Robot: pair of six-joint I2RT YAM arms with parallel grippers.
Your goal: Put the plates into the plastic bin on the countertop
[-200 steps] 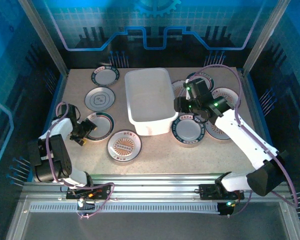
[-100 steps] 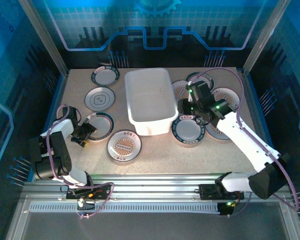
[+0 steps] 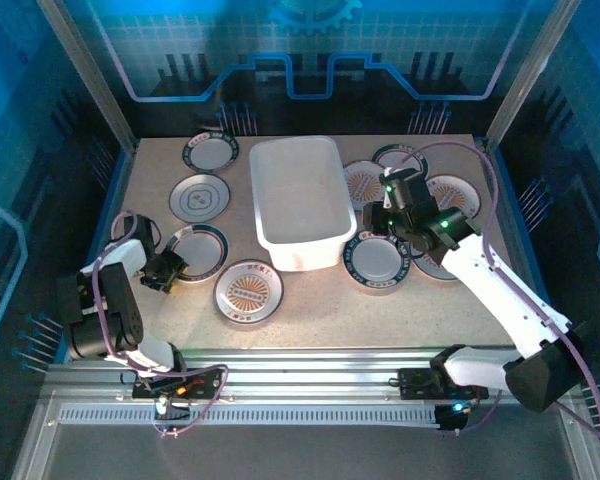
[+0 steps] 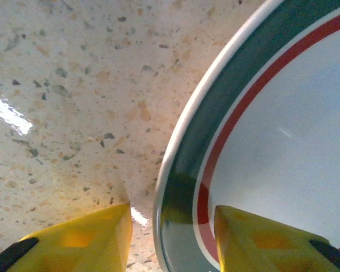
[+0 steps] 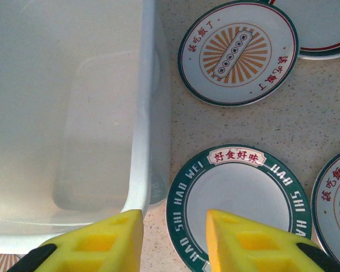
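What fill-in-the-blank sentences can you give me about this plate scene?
The plastic bin holds ___ plates.
The left gripper straddles the rim of a red-lined plate banded dark ___.
In the overhead view, the lettered plate by the right gripper lies ___ of the bin.
Missing words: no; green; right.

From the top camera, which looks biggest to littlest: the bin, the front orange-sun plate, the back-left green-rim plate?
1. plastic bin
2. orange-sun plate
3. green-rim plate
Plates unsure: the orange one is nearer the camera.
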